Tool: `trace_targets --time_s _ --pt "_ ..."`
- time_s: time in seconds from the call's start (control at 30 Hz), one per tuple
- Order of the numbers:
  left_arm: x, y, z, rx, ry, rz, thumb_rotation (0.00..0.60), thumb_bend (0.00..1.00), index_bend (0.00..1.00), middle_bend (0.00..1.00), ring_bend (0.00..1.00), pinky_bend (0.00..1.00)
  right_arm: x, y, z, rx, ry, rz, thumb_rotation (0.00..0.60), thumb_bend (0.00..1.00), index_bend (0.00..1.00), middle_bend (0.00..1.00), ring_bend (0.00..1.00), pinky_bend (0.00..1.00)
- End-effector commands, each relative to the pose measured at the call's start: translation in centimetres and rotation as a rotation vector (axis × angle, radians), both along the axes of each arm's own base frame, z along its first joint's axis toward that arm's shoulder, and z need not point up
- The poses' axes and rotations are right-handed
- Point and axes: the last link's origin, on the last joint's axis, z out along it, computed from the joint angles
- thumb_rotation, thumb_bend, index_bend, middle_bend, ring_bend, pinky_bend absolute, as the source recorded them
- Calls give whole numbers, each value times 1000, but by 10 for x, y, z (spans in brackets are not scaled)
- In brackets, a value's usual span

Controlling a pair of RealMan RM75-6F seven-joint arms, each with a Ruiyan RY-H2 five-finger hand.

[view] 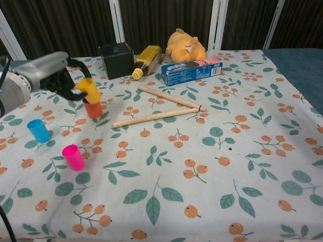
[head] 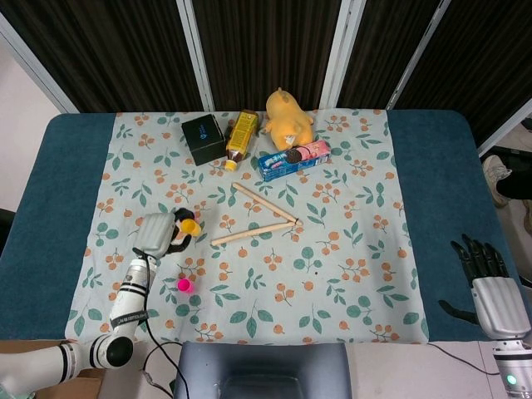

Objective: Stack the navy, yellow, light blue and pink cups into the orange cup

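My left hand (view: 48,74) holds the yellow cup (view: 89,89) off the table, tilted, just above the orange cup (view: 93,110). The yellow cup hides most of the orange cup's mouth, so only a thin rim of the navy cup shows. In the head view the left hand (head: 156,232) and yellow cup (head: 190,224) cover the orange cup. The light blue cup (view: 39,130) stands upright to the left. The pink cup (view: 73,157) stands nearer the front edge, also seen as the pink cup (head: 184,285). My right hand (head: 490,283) hangs off the table's right side, fingers spread, holding nothing.
Two wooden sticks (view: 151,117) lie right of the cups. Along the back stand a black box (view: 116,60), a lying yellow bottle (view: 146,60), a yellow plush (view: 185,48) and a blue cookie box (view: 192,70).
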Motion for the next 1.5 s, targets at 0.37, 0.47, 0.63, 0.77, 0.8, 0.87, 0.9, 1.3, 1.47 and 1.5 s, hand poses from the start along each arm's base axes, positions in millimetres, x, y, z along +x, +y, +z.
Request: trace_targets --time_s 0.37,0.47,0.63,0.77,0.8,0.87,0.9,1.3,1.47,1.5 --pt "-9 31 1 101 20 49 600 352 490 1000 1000 1000 0 -1 0 0 1 -4 600 107 0 0 0 0" --pt "-16 31 -6 83 40 64 600 350 490 1000 1000 1000 0 0 1 -6 -2 -4 600 107 0 0 0 0" --pt "-16 29 -13 74 40 54 600 350 490 1000 1000 1000 -1 0 1 -5 -2 -4 600 107 0 0 0 0" --pt "-15 28 -17 70 56 45 600 351 491 1000 1000 1000 0 0 2 -5 -2 -4 600 107 0 0 0 0" --pt "-16 28 -18 68 59 46 600 351 490 1000 1000 1000 0 0 2 -5 -2 -4 600 107 0 0 0 0" --pt "-17 27 -20 59 65 47 600 351 490 1000 1000 1000 0 0 2 -6 -4 -2 600 107 0 0 0 0" --pt "-18 26 -21 56 69 47 600 351 490 1000 1000 1000 0 0 2 -7 -4 -2 600 107 0 0 0 0" --pt "-21 10 -17 -14 85 41 600 357 0 1000 1000 1000 0 0 1 -3 -1 -2 600 107 0 0 0 0" --pt "-28 -10 3 -31 69 15 600 355 62 1000 1000 1000 0 0 -1 5 4 -1 600 107 0 0 0 0" --pt "-34 -16 9 -36 71 14 600 355 108 1000 1000 1000 0 0 -2 7 4 -1 600 107 0 0 0 0"
